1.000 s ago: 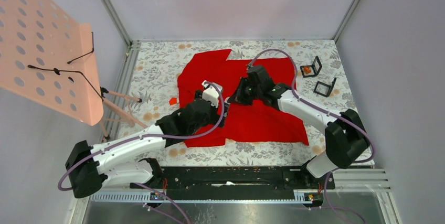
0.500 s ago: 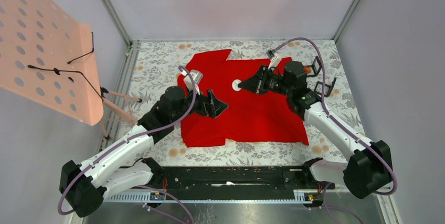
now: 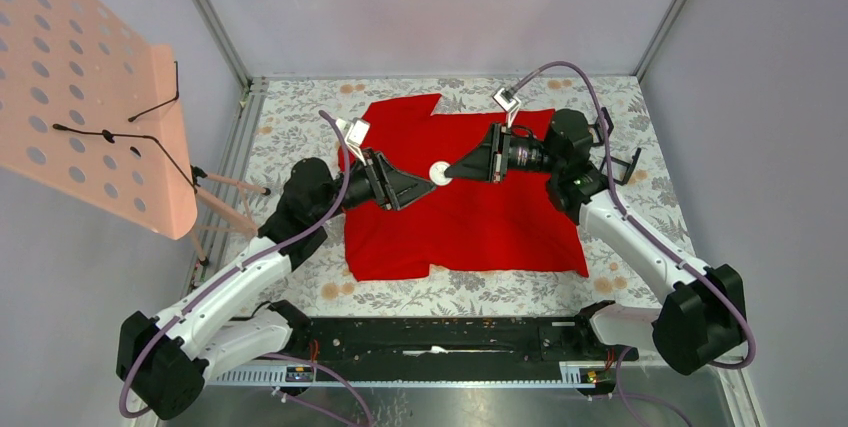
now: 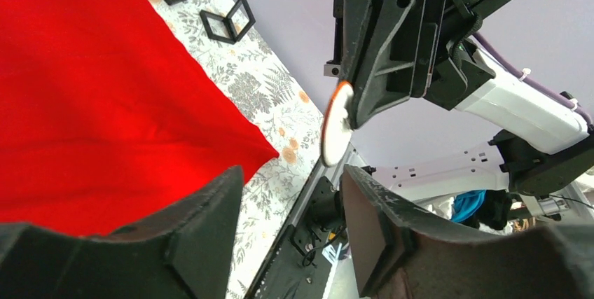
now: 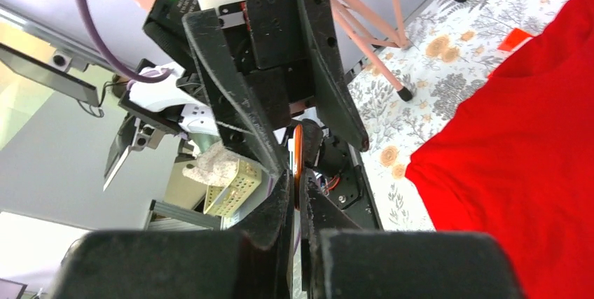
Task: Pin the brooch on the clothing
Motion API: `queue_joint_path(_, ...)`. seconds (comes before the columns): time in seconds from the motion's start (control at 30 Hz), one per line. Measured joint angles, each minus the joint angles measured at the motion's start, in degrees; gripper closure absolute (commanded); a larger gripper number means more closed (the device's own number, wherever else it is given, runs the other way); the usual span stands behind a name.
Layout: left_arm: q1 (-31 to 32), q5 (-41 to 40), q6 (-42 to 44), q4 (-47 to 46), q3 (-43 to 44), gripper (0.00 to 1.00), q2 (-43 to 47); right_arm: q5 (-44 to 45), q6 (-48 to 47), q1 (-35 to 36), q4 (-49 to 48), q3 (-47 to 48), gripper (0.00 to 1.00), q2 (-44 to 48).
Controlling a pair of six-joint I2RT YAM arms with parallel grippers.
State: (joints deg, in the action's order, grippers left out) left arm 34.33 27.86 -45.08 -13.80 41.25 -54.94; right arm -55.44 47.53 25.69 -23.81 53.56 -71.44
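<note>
"Where's the brooch [image 3: 438, 173]?"
"Pinched edge-on in the right gripper [image 3: 447, 173], whose jaws are clamped on it, up in the air over the shirt [image 3: 480, 217]."
"And the left gripper [image 4: 291, 187]?"
"Jaws apart, facing the brooch, tips just beside it."
"The shirt?"
"Spread on the table [image 3: 300, 137], under both."

From above the brooch [image 3: 438, 173] is too small for detail, and the right wrist view shows only its thin edge. The right arm [image 3: 620, 232] covers part of the shirt [image 3: 470, 222] and half hides two stands [image 3: 628, 161]; the pegboard [image 3: 90, 97] runs off the left edge.
</note>
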Motion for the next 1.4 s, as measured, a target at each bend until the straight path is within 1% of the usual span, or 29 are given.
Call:
queue_joint_path(0.1, -0.33, 0.87, -1.33, -1.77, -0.52, 0.54, 0.0, -2.64, 1.01, 0.0, -0.76, 0.61, 1.0, -0.26)
queue_joint_path(0.37, -0.57, 2.49, -2.97, -3.91, -0.9, 0.61, 0.0, -6.21, 2.27, -0.09, -1.03, 0.7, 1.0, -1.51)
queue_joint_path(0.73, -0.61, 4.76, -3.45, -5.84, -0.9, 0.71, -1.07, -7.32, 2.45, -0.15, -1.09, 0.7, 1.0, -2.03)
queue_joint_path(0.9, -0.61, 5.6, -4.11, -6.8, -0.9, 0.83, -1.44, -7.32, 2.43, -0.15, -1.03, 0.7, 1.0, -2.14)
queue_joint_path(1.03, -0.61, 6.69, -4.94, -8.11, -1.18, 1.0, -1.55, -7.52, 2.4, -0.15, -0.94, 0.7, 1.0, -2.32)
queue_joint_path(1.07, -0.61, 6.88, -5.29, -8.46, -1.36, 1.0, -1.6, -7.69, 2.34, -0.15, -0.9, 0.7, 0.97, -2.34)
queue_joint_path(1.17, -0.72, 7.65, -6.45, -10.05, -1.84, 1.0, -2.14, -7.63, 1.53, -0.26, 0.07, 0.94, 0.8, -2.34)
queue_joint_path(1.23, -0.72, 7.67, -6.91, -10.75, -2.32, 1.0, -2.29, -7.58, 0.94, -0.26, 1.44, 1.27, 0.73, -2.36)
queue_joint_path(1.3, -0.72, 7.63, -7.04, -11.26, -2.73, 1.0, -2.29, -7.45, 0.66, -0.24, 2.56, 1.55, 0.69, -2.47)
queue_joint_path(1.4, -0.72, 7.43, -7.28, -11.26, -3.3, 1.0, -2.29, -7.26, 0.48, -0.24, 2.86, 1.57, 0.68, -2.49)
